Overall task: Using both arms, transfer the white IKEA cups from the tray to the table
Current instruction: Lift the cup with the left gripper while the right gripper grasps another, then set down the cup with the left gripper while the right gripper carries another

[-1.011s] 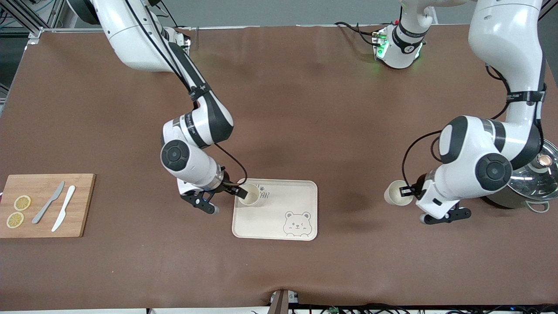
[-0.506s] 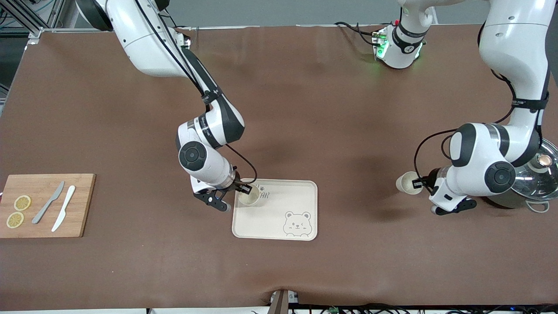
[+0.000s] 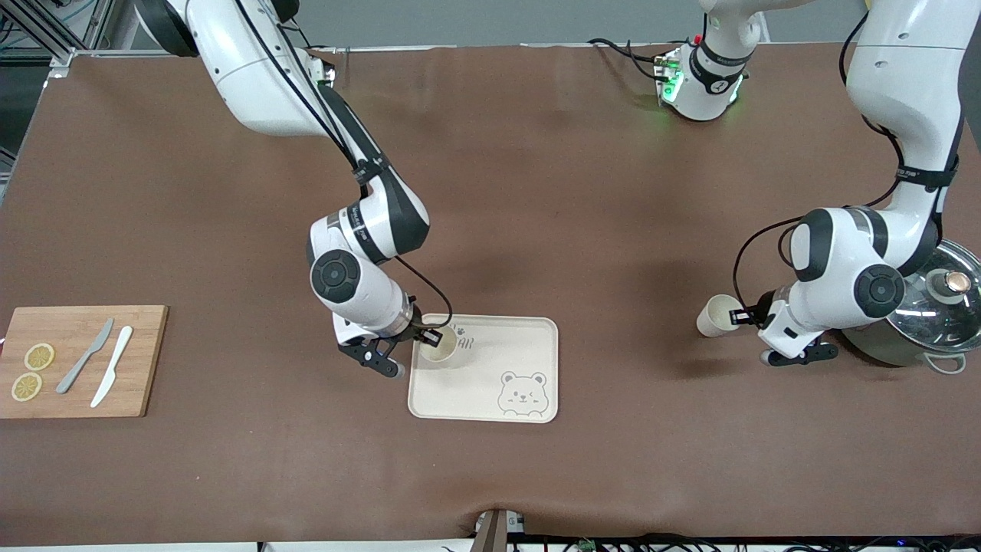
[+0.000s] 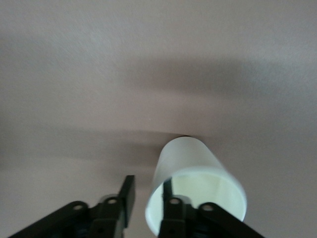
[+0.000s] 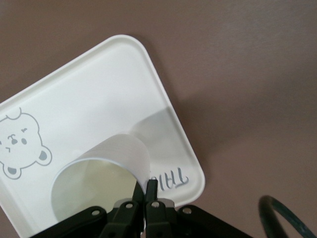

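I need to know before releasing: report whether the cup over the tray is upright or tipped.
Upright: the cup is over the tray, its open mouth facing the right wrist camera.

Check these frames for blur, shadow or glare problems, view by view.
Front view: sharp and evenly lit; soft arm shadows on the table, mild glare on the steel pot lid. Left wrist view: the cup and the table around it look soft, with broad shadow bands. Right wrist view: crisp; the cup casts a grey shadow across the bear-print tray.

It was a robotics lab: two white arms point(image 3: 360, 222) stood bolted along a brown tabletop point(image 3: 536, 192) beside aluminium framing point(image 3: 46, 38).
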You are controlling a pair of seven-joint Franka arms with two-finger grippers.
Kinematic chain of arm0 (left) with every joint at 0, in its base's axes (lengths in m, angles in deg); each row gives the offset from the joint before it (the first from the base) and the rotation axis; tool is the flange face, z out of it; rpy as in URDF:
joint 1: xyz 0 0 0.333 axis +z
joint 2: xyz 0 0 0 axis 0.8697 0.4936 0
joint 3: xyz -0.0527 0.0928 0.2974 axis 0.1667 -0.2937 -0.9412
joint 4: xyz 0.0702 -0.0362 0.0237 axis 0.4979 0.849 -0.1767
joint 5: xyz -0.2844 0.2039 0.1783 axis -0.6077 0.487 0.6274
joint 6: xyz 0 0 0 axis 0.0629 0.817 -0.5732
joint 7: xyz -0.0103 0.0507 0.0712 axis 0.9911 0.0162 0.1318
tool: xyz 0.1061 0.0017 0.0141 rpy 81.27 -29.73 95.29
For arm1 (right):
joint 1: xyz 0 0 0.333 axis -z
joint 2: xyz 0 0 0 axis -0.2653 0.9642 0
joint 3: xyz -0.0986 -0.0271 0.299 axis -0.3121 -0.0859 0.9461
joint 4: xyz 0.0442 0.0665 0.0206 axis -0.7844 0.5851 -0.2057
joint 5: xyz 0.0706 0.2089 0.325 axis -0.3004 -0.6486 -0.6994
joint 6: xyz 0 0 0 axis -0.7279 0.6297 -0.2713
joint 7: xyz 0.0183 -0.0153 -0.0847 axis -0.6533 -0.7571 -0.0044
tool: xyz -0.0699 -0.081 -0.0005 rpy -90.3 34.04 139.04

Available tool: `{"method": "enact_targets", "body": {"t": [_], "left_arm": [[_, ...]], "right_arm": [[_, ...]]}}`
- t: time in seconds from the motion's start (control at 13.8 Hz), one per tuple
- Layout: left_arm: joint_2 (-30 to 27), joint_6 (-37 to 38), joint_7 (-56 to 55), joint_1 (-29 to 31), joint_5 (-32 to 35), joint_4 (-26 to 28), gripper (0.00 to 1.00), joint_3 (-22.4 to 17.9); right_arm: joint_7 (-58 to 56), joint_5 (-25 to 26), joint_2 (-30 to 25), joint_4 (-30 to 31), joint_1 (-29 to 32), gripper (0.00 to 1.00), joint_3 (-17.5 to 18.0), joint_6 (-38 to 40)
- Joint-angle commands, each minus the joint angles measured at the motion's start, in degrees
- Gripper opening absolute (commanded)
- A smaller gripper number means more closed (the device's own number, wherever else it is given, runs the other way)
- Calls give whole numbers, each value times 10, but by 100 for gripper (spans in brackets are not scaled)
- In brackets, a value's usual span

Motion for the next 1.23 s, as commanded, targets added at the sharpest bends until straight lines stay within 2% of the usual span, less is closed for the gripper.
{"method": "enact_targets", "body": {"t": [0.0, 0.22, 0.43, 0.65, 0.87, 1.16], "left_arm": [[-34, 2, 3, 4, 12, -5, 100, 6], [-66, 21, 1, 4, 12, -36, 100, 6], [-71, 86, 1, 5, 13, -107, 100, 0], [-74, 122, -7, 18, 11, -149, 100, -1], [-83, 134, -1, 38, 14, -179, 100, -1], [-111, 173, -2, 38, 14, -199, 100, -2]], "right_arm": [[-4, 5, -5, -58, 31, 0, 1, 107], [-76, 47, -59, -3, 74, 0, -3, 150], [-205, 62, -135, 101, 140, 0, -12, 147], [-275, 84, -192, 186, 180, 0, -16, 141], [-391, 89, -236, 290, 238, 0, -16, 64], [-464, 99, -237, 384, 276, 0, -17, -36]]}}
